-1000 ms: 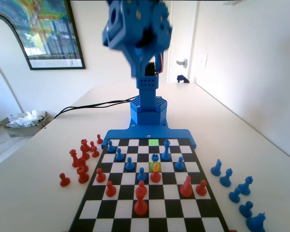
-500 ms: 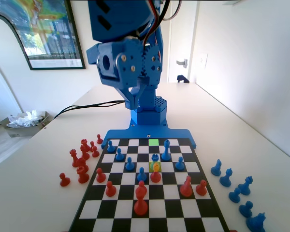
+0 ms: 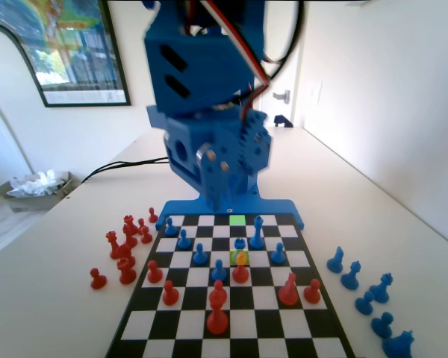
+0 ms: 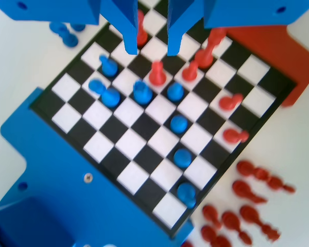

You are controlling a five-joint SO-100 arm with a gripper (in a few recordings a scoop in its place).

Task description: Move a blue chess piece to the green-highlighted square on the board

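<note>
Near edge of the board (image 3: pixel 231 328): red pieces. Mid-board, the blue crown-topped piece stands upright, long axis vertical, on the yellowish square (image 3: pixel 240 257). At the far edge lies the green square (image 3: pixel 237 220). The gripper (image 4: pixel 150 49) hangs empty above, jaws narrowly apart. Jaws should be centred over the crown-topped piece's head before descent.

**TABLE SURFACE – CONTENTS**

Table (image 3: pixel 75 313): pale, flat. The board (image 3: pixel 231 294) lies flat at centre, fixed view. Blue base plate (image 3: pixel 280 206) sits on table at board's far edge, touching it. Red pieces off-board (image 3: pixel 127 250): loose cluster just beside board's left edge. Blue pieces off-board (image 3: pixel 366 294): row near right edge. Black cables (image 3: pixel 134 162) run across table at far left. Tray w/ crumpled paper (image 3: pixel 37 186) at far left.
</note>
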